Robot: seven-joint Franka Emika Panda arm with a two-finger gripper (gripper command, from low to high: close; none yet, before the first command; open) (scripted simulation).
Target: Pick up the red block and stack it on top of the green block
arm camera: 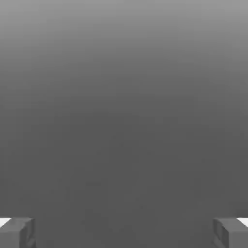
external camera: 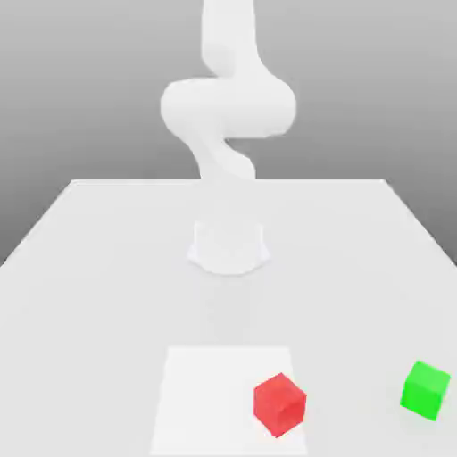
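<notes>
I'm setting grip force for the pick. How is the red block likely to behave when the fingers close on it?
The red block is a plain cube with flat faces, so it probably sits stably and won't roll. Its crisp edges suggest it's rigid, not squashy. It rests turned corner-on in the exterior view, so unaligned fingers might twist it. The gripper is open wide.

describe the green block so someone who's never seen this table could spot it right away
On the white table, look at the near edge, far toward the exterior view's right. The green block sits there, apart from the red block, which lies on a paler square patch. Same size; only colour differs.
</notes>
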